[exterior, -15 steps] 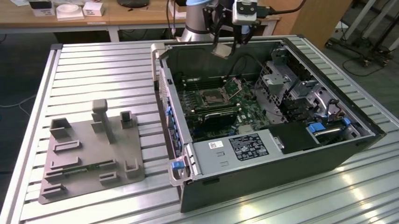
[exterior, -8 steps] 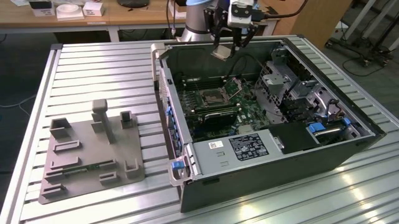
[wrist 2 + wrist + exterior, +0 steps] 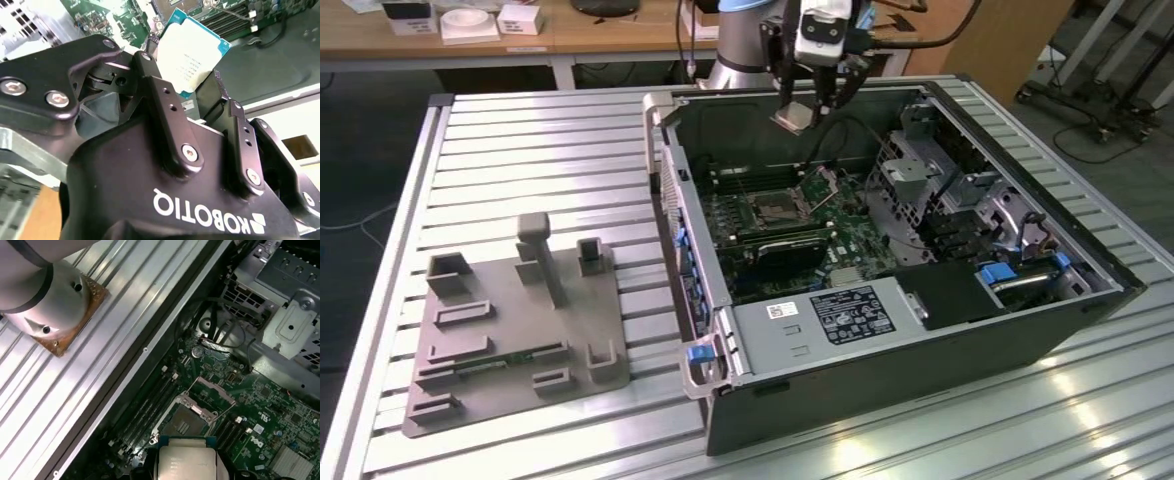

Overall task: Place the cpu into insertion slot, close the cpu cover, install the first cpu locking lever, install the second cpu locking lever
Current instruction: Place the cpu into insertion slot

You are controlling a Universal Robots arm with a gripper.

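Observation:
My gripper (image 3: 809, 105) hangs above the far side of the open computer case, shut on the cpu (image 3: 797, 119), a flat square chip with a silver-grey top. In the second wrist view the black fingers (image 3: 162, 102) clamp the cpu (image 3: 192, 52) by two opposite edges. The first wrist view shows the cpu (image 3: 186, 460) over the motherboard, just short of the insertion slot (image 3: 183, 423). That slot (image 3: 767, 210) is a dark square socket with a silvery rim and nothing in it. The cpu cover (image 3: 216, 389) stands swung up on its hinge beside the socket.
The case (image 3: 921, 350) lies on its side on a slatted aluminium table (image 3: 520, 130). A grey box with a white label (image 3: 834, 315) fills the case's near end. A grey fixture plate (image 3: 520, 330) sits on the exterior view's left. The arm's base (image 3: 50, 305) stands beside the case.

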